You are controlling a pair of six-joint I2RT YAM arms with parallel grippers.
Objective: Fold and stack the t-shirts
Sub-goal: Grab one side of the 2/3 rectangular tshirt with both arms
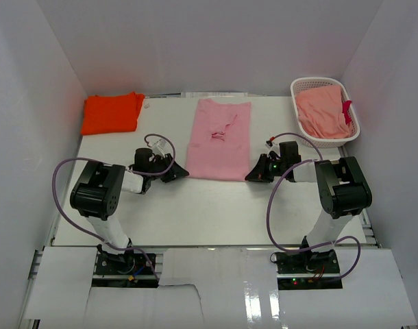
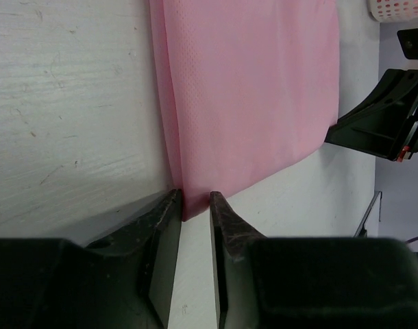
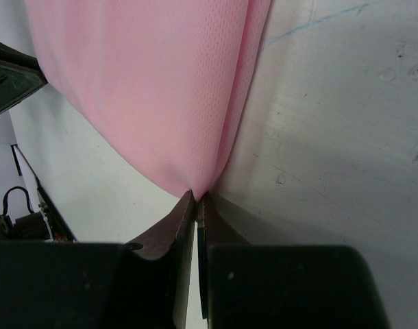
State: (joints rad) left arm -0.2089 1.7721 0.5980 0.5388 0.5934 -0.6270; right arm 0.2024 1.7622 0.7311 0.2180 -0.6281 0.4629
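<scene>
A light pink t-shirt (image 1: 219, 137) lies flat at the table's middle, folded into a long strip. My left gripper (image 1: 178, 173) is at its near left corner. In the left wrist view the jaws (image 2: 194, 199) stand slightly apart with the pink shirt's (image 2: 250, 89) corner between the tips. My right gripper (image 1: 253, 175) is at the near right corner. In the right wrist view it (image 3: 197, 199) is shut on the pink shirt's (image 3: 154, 89) corner, which is pinched up. A folded bright orange t-shirt (image 1: 113, 113) lies at the back left.
A white lattice basket (image 1: 317, 82) at the back right holds salmon-pink cloth (image 1: 322, 113) with a small magenta piece (image 1: 347, 110). White walls close in the table at the left, right and back. Purple cables loop beside both arms.
</scene>
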